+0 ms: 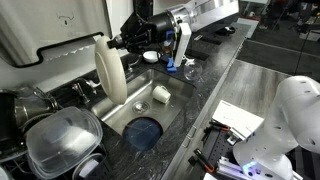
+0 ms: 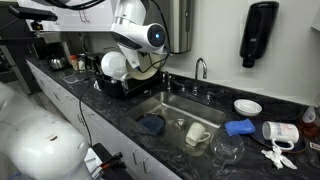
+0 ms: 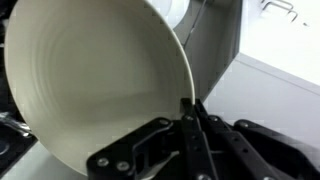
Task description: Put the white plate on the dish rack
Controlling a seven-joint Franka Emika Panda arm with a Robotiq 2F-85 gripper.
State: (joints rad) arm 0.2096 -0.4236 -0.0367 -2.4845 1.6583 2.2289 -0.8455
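The white plate [image 3: 90,80] fills the wrist view. It is held on edge, nearly upright. My gripper [image 3: 190,112] is shut on its rim, with the rim pinched between the two black fingers. In both exterior views the plate [image 1: 110,70] [image 2: 114,64] hangs from the gripper [image 1: 123,43] beside the sink. It is not yet over the dark-framed dish rack [image 2: 135,88] at the end of the counter.
The steel sink [image 2: 175,108] holds a white cup [image 2: 197,133] and a blue item [image 2: 152,123]. A faucet [image 2: 200,68] stands behind it. A small white bowl [image 2: 247,107] and a blue object [image 2: 238,127] lie on the counter. A translucent domed container [image 1: 65,140] sits near the plate.
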